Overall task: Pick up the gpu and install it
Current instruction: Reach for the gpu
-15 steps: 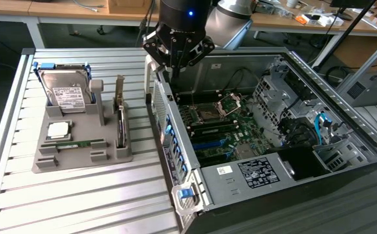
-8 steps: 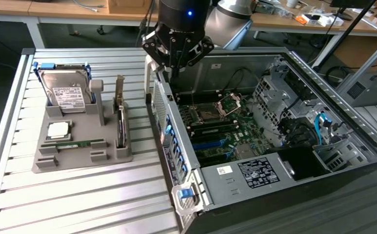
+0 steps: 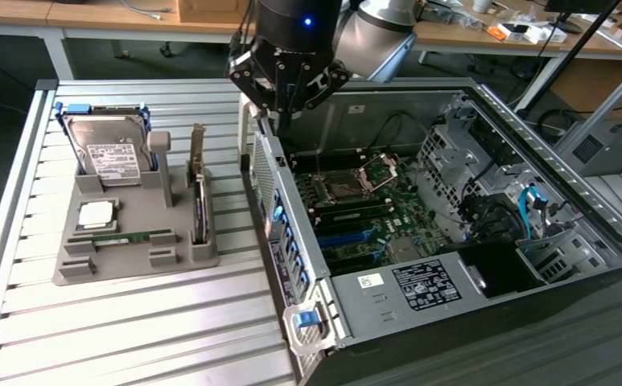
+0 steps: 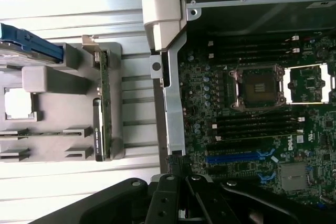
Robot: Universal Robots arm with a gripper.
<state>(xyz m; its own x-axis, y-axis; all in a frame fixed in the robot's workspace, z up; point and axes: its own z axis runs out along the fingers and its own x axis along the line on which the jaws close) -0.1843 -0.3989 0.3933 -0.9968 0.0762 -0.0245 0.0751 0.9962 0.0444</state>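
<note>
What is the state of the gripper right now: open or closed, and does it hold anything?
Gripper: closed, holding nothing; the gpu stands in the grey holder.

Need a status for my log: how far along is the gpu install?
Done: nothing; the gpu stands in its holder on the table. In hand: nothing; the claw is shut and empty above the case edge. Left: pickup and install.
</note>
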